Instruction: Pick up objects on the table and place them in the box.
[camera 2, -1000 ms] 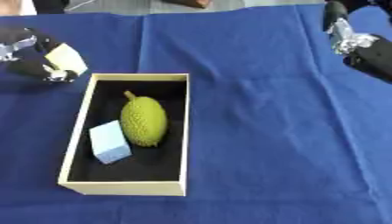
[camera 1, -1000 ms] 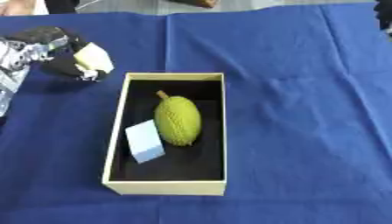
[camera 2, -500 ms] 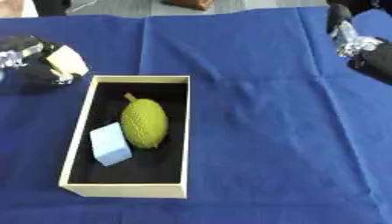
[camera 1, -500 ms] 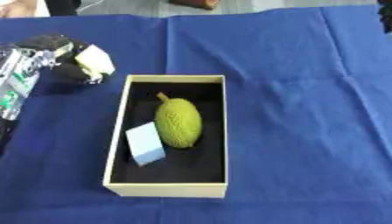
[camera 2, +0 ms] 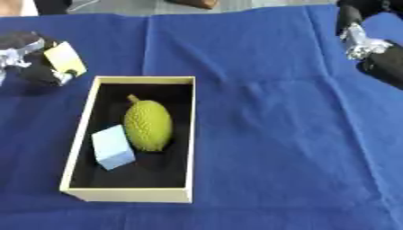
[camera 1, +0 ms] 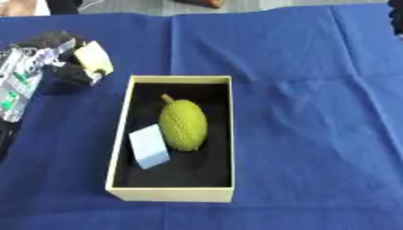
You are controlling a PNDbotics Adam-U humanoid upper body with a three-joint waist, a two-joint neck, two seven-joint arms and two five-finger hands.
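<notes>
Left hand (camera 1: pixel 67 60) at far left, above the blue tablecloth (camera 1: pixel 315 112), fingers curled round a pale yellow block (camera 1: pixel 94 57); block sits just beyond the box's far left corner, outside it. Box (camera 1: pixel 169 194): cream walls, black floor, long axis running away from the camera. Inside: light blue cube (camera 1: pixel 149 147) against the left wall, touching a green spiky durian-like fruit (camera 1: pixel 183 124) at centre, stem pointing away. Right hand (camera 2: pixel 364 42) at upper right edge, away from the box; cannot tell its finger state.

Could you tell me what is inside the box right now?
The box holds a green spiky fruit and a pale blue block beside it; the black floor around them is bare.
</notes>
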